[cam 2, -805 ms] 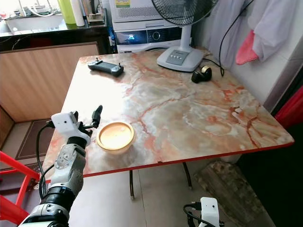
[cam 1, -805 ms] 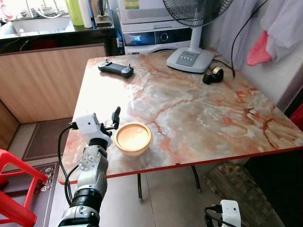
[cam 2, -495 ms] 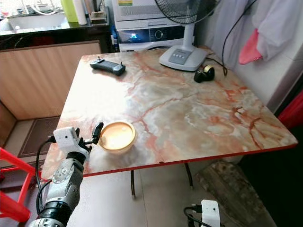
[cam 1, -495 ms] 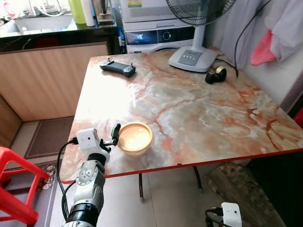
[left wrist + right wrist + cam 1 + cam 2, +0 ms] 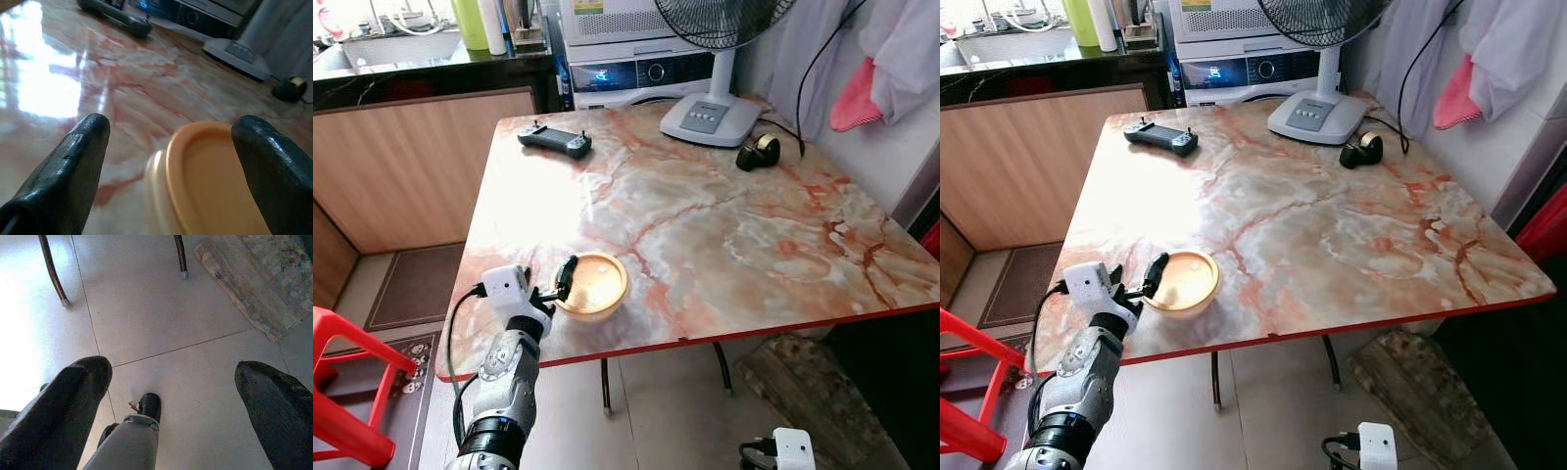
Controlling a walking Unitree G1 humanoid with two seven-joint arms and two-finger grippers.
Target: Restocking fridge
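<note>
1. While sitting near the table's (image 5: 724, 235) front left edge, the tub (image 5: 592, 285), a cream bowl with an orange lid, is standing upright on the marble top.
2. Reaching in from the left, the left gripper (image 5: 560, 284) is holding its jaws spread apart at the tub's left rim; in the left wrist view one finger (image 5: 73, 161) is lying beside the tub (image 5: 205, 186) and the other is lying over its far side, with a gap showing, so nothing is being grasped.
3. Hanging low below the table edge, the right gripper (image 5: 171, 396) is pointing at the tiled floor (image 5: 161, 308) with its jaws released and wide apart.
4. Farther back on the table, a black controller (image 5: 554, 142) is lying near the far left corner.
5. At the far edge a white fan (image 5: 712, 113) is standing, and a roll of tape (image 5: 757, 153) is lying just beside its base.
6. On the floor at the left, a red stool (image 5: 347, 392) is standing.
</note>
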